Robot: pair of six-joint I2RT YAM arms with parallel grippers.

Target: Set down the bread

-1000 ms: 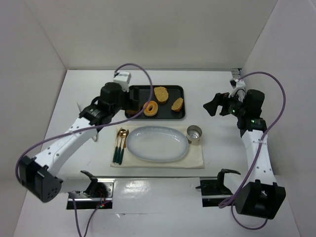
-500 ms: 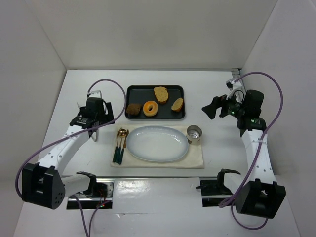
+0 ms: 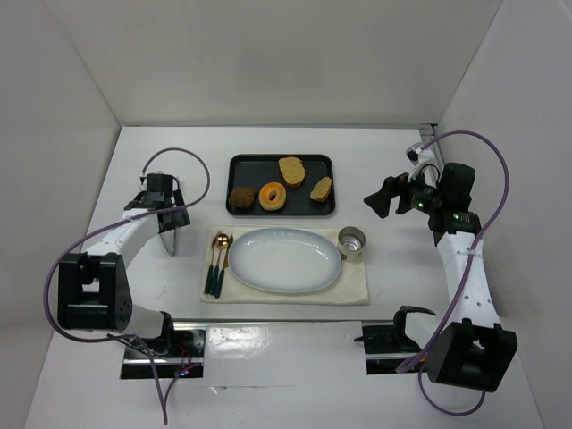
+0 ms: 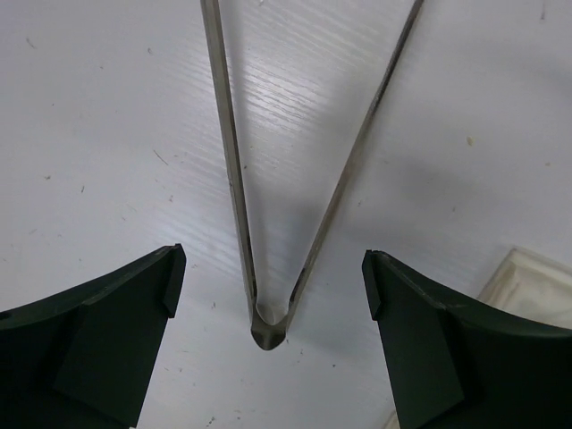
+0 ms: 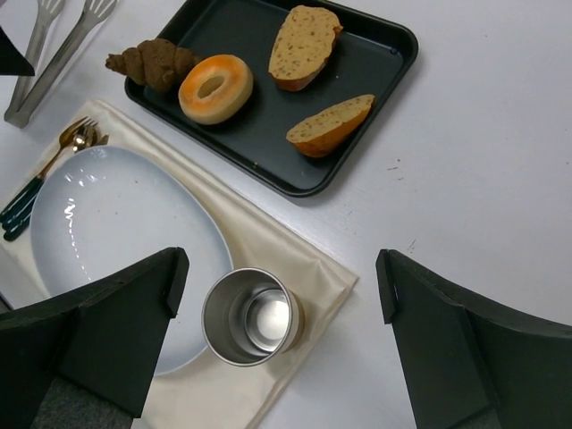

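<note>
The bread (image 3: 291, 170) is a flat golden-brown slice lying at the back of the black tray (image 3: 255, 171), and it also shows in the right wrist view (image 5: 304, 36). My left gripper (image 3: 169, 221) is open, left of the tray. In the left wrist view its jaws (image 4: 273, 261) stand wide on either side of the hinge end of metal tongs (image 4: 266, 329) lying on the table. My right gripper (image 3: 381, 197) is open and empty, hovering right of the tray above the metal cup (image 5: 250, 317).
The tray also holds a narrow golden piece (image 3: 321, 189), an orange doughnut (image 3: 272, 196) and a dark croissant (image 3: 241, 197). In front lie a beige cloth (image 3: 353, 284), a pale oval plate (image 3: 286, 259), cutlery (image 3: 217, 257) and the cup (image 3: 352, 241).
My left arm has pulled back from the tray's left end and swung left and down over the tongs. My right arm has hardly moved.
</note>
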